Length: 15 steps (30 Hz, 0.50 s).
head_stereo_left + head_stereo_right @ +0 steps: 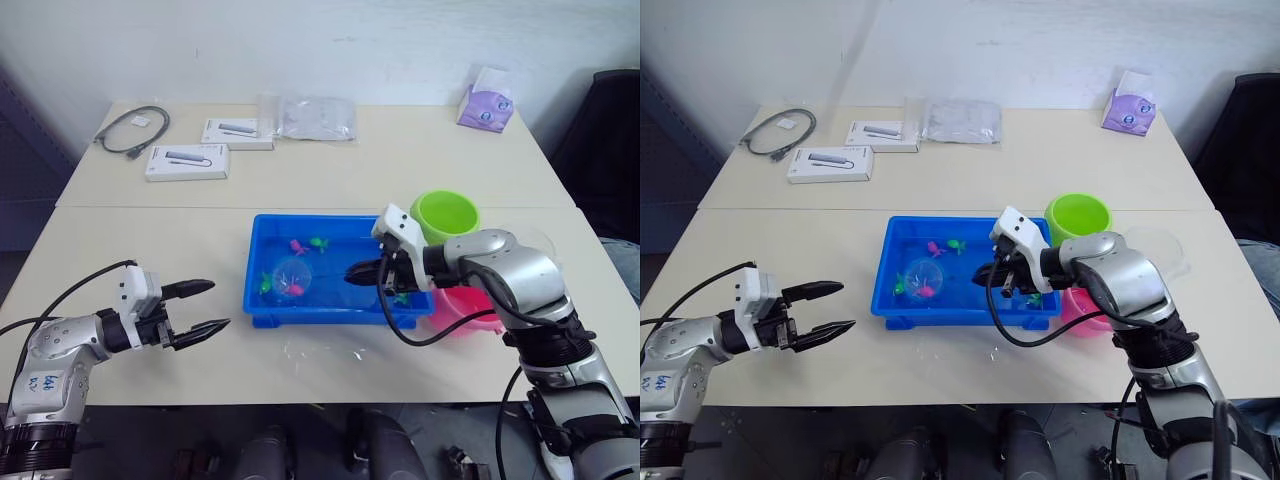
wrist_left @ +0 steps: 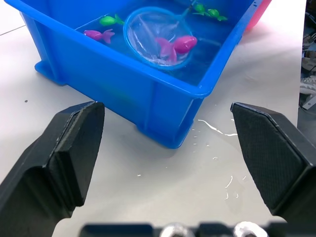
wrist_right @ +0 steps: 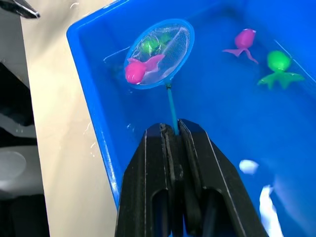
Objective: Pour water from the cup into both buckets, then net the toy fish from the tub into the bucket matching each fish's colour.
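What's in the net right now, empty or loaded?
Loaded: a pink fish lies in the net, hoop down in the tub.

Both arms are silver-grey metal with rounded shells and black ribbed joint rings. Each wrist carries a small white boxy block, and a black cable loops loosely from it back along the forearm. The left claw [image 1: 207,307] has two glossy black fingers [image 2: 64,163], thick and faceted, tapering to blunt tips. The right claw [image 3: 174,131] has matching black fingers with long slots along them. The left forearm bears blue handwritten marks.
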### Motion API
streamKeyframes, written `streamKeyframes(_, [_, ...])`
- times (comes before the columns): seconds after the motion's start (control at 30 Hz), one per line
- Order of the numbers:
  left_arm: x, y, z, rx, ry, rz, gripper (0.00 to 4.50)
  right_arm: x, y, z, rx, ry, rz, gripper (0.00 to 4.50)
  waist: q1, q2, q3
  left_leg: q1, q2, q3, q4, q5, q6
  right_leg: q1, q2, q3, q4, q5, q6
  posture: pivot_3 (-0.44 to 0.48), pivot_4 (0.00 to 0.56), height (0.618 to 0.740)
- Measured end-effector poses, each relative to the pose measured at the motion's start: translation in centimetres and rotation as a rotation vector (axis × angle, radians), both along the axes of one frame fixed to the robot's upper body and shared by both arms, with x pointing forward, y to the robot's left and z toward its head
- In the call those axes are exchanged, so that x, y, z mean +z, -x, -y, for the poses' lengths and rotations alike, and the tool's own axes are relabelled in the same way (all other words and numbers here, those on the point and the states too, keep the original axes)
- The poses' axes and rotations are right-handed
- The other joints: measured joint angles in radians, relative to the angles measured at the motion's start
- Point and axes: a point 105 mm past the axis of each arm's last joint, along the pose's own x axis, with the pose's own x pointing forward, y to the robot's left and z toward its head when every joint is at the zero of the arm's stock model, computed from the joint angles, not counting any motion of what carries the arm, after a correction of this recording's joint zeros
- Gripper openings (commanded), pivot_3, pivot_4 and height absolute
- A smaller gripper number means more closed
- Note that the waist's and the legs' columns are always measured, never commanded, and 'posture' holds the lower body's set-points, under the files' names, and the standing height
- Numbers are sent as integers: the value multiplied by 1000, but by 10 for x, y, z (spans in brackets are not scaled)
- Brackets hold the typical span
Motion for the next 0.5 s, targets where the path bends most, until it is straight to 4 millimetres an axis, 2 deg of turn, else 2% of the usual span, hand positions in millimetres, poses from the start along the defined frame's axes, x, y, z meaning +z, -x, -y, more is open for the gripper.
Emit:
streamKeyframes(0.13, [17,-7,13,-58,17,52,4400,6,5,21,-55,-14,-12,0,8,0,0,-2,-1,-1,0,0,0,0,-1,-1,-1,0,0,0,150,740])
streamKeyframes(0.27, [40,-10,39,-177,28,92,4400,15,22,44,-123,-89,-56,0,17,0,0,-5,-1,-2,0,0,0,-2,0,-3,-3,1,1,0,150,740])
streamKeyframes(0.33, [46,-10,49,-218,33,104,4400,20,30,51,-150,-122,-63,0,16,0,0,-6,-1,-2,0,0,1,-2,1,-3,-3,1,1,0,150,740])
streamKeyframes(0.5, [55,-15,79,-318,64,112,4400,24,55,87,-337,-219,-80,0,33,0,0,-7,-1,-2,2,1,2,-1,1,-4,-2,1,2,0,150,740])
